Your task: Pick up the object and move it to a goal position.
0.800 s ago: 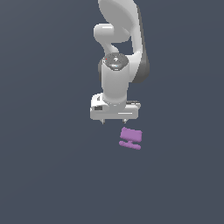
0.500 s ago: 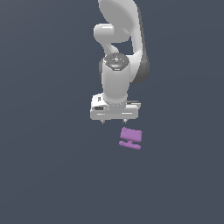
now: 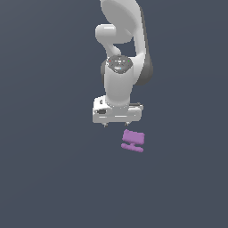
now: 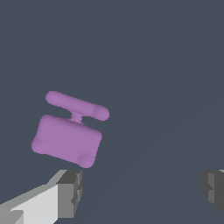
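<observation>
The object (image 3: 133,139) is a small purple piece, a flat rectangular block joined by a short stem to a thin bar. It lies flat on the dark grey floor. My gripper (image 3: 116,124) hangs above the floor, just behind the object and a little toward the exterior view's left. It is open and empty. In the wrist view the object (image 4: 68,140) lies just beyond one grey fingertip (image 4: 70,192), outside the gap between the fingers. The other fingertip (image 4: 214,186) stands far off at the edge of the picture. My gripper's midpoint in the wrist view (image 4: 142,190) is over bare floor.
The white arm (image 3: 120,67) rises behind the gripper. The plain dark grey floor (image 3: 53,169) spreads all around, with nothing else showing on it.
</observation>
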You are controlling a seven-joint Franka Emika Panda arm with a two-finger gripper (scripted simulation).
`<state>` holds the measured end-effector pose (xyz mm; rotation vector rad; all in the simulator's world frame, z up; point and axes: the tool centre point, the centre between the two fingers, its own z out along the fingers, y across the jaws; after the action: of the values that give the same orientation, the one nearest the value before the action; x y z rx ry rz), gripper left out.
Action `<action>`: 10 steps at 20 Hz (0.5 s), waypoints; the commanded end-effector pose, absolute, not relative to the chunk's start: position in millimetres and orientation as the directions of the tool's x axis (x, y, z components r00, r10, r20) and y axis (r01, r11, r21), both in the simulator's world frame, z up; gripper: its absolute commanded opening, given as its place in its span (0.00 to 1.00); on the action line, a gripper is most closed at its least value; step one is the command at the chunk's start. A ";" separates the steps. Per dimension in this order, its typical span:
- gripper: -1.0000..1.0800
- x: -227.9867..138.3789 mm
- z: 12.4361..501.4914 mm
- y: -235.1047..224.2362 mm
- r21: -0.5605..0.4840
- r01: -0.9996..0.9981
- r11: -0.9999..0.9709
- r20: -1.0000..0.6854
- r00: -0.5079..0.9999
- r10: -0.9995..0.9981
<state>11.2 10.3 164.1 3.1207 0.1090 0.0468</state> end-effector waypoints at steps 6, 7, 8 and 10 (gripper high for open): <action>1.00 17.6 156.7 13.9 0.009 0.142 -0.990 0.003 0.990 0.142; 1.00 18.9 155.1 14.6 0.006 0.157 -0.988 -0.003 0.988 0.157; 1.00 20.3 153.4 15.4 0.002 0.173 -0.985 -0.008 0.985 0.173; 1.00 23.3 149.7 17.2 -0.006 0.209 -0.978 -0.020 0.978 0.209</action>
<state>21.2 16.0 152.5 3.1269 0.2888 -0.0175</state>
